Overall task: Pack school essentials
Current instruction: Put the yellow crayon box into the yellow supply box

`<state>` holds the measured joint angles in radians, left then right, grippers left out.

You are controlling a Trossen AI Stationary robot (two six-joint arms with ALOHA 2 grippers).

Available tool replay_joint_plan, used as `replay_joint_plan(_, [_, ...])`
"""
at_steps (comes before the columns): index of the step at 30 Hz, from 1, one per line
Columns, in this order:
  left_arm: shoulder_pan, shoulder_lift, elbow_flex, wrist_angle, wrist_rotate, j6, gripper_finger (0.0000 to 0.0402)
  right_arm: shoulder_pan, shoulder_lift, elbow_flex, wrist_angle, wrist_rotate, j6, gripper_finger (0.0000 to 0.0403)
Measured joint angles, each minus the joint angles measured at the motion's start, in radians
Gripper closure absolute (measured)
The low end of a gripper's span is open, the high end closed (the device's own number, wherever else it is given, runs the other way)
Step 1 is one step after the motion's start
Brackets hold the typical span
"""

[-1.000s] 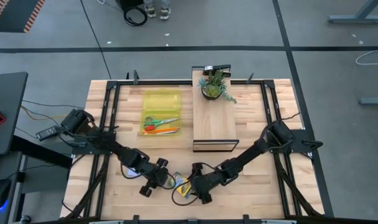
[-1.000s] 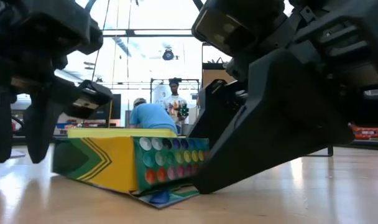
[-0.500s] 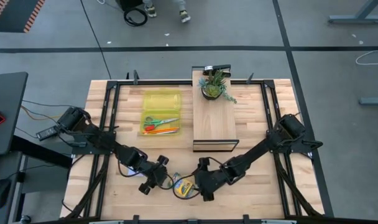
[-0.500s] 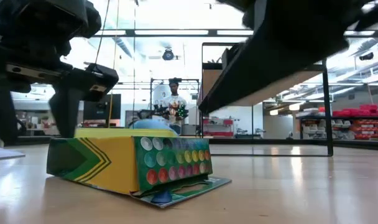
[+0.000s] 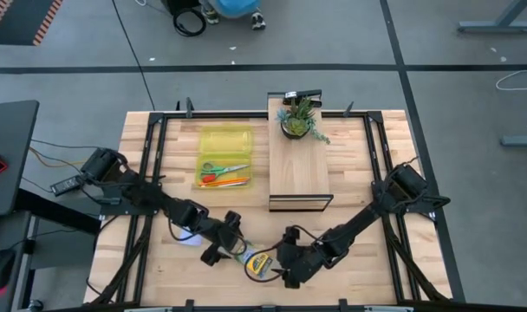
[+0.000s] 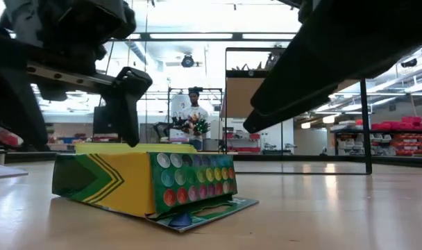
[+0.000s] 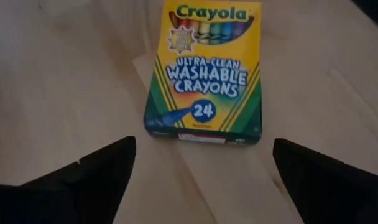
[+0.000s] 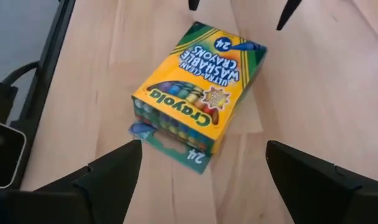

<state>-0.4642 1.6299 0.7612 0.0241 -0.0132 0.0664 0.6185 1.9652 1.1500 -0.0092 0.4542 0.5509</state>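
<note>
One crayon box (image 5: 258, 264) is recorded lying flat on the bare wood of the table (image 5: 367, 277), at the near edge, apart from everything else; it is seen shut in the right wrist view, with a flat hang tab sticking out at its end. Beyond the box, toward the far side of the table, a yellow tray (image 5: 224, 157) is noted, with scissors (image 5: 224, 168) and orange pencils (image 5: 225, 181) already lying in it. A wooden board (image 5: 299, 173) carrying a potted plant (image 5: 298, 119) is listed beside the tray and is judged no part of the packing. The step in hand is judged to be the pick-up of the box for transfer to the tray. The left gripper (image 5: 220, 247) is placed just beside the box on its left, fingers spread wide apart, nothing held and the box not touched. The right gripper (image 5: 291, 269) is placed just beside the box on its right, fingers likewise wide apart and empty. For the next move, one gripper would have to be lowered astride the box and closed across its narrow width, care being taken that the hang tab is not caught.
</note>
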Motion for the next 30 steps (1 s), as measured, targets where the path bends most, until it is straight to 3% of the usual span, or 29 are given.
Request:
replay_joint_plan(6, [0.033, 0.0, 0.0, 0.054, 0.07, 0.034, 0.0003, 0.014, 0.0, 0.001, 0.006, 0.05, 0.046, 0.0051])
replay_joint_plan(12, [0.048, 0.023, 0.003, 0.107, 0.076, 0.083, 0.0002, 0.012, 0.0, 0.024, 0.007, 0.111, 0.025, 0.0051])
replay_joint_plan(30, [0.044, 0.061, 0.002, 0.12, 0.091, 0.036, 0.0001, 0.012, 0.0, 0.024, -0.004, 0.126, 0.066, 0.0051])
